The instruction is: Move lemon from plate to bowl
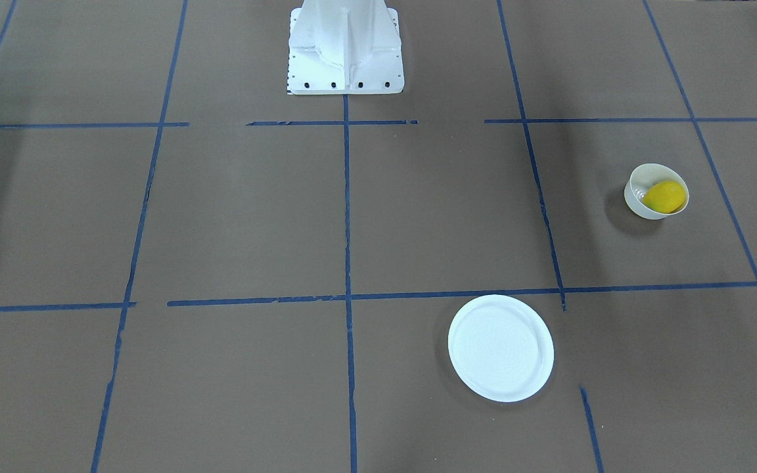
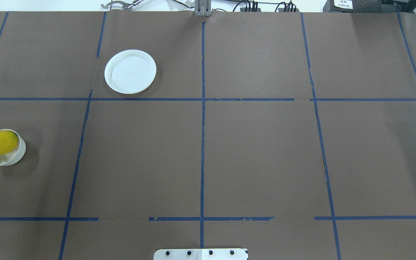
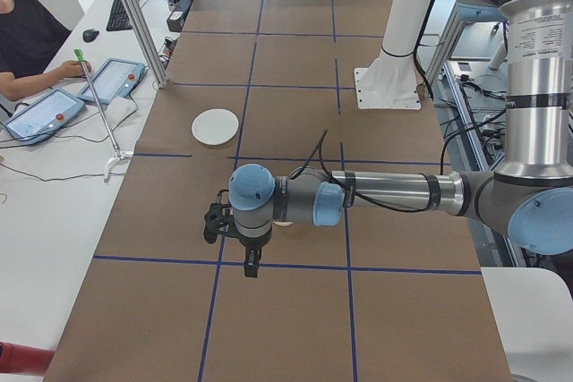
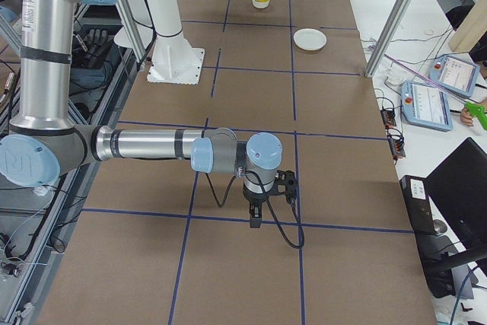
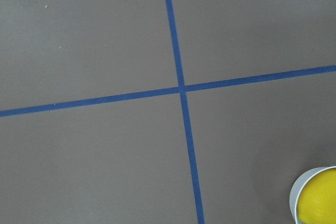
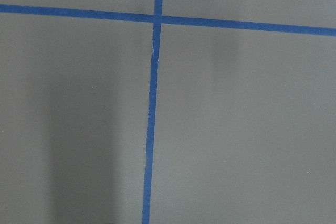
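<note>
The lemon [image 1: 665, 196] lies inside the bowl [image 1: 634, 198], near the left fingers [image 3: 252, 264] and well apart from the right fingers [image 4: 255, 218]. The plate [image 1: 501, 347] sits bare on the counter [image 1: 253, 217]. I cannot tell whether either pair is spread or pressed together. The lemon looks light, firm, smooth and apt to roll; a pinch across its short middle would suit.

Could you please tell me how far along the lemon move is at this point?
Done: the lemon lies in the bowl, and the plate is bare. In hand: nothing; the left hand and right hand hang above the table, touching neither dish, open or shut unreadable from the side views. Left: nothing that I can see.
</note>
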Tool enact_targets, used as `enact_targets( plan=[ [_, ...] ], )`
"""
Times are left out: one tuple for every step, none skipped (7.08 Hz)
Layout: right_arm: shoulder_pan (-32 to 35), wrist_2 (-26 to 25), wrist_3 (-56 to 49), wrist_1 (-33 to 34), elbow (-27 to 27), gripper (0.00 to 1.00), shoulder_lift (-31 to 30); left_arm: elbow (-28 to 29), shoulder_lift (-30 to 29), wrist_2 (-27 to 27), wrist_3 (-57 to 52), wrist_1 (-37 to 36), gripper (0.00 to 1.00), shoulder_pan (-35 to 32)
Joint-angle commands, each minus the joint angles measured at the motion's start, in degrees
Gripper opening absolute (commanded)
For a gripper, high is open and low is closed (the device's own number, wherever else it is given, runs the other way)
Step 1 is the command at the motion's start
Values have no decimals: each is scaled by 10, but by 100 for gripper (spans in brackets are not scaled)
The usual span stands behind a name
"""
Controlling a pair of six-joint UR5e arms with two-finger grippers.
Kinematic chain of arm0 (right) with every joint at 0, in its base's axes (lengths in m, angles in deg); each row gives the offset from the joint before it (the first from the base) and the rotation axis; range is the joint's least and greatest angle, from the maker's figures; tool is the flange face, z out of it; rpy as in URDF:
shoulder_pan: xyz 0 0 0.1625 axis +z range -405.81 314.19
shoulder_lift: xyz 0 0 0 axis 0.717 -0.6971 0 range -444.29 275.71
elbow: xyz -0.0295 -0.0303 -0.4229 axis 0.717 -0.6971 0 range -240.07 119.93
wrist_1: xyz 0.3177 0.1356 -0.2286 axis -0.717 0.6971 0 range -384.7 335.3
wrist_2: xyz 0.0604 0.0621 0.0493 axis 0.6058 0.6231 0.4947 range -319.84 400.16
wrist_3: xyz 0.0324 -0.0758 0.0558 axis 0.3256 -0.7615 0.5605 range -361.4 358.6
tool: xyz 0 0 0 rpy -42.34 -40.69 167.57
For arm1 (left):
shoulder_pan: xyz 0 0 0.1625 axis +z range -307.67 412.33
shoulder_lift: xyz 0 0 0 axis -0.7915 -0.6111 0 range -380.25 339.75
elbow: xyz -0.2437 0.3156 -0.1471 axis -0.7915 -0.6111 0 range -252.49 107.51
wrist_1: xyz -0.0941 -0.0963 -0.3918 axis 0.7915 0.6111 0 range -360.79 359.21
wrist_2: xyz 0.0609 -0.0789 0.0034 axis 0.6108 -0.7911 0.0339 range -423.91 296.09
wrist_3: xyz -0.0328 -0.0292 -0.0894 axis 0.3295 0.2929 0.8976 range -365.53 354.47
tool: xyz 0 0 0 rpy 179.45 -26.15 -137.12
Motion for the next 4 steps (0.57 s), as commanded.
enact_targets(
  plan=[
    [0, 0, 0, 0, 0, 100, 0, -1, 1, -2, 5, -20, 100, -2],
    [0, 0, 0, 0, 0, 100, 0, -5, 2, -1, 5, -25, 100, -2],
    [0, 0, 0, 0, 0, 100, 0, -4, 2, -2, 3, -25, 100, -2],
    [0, 0, 0, 0, 0, 100, 0, -6, 2, -3, 3, -25, 100, -2]
  ],
)
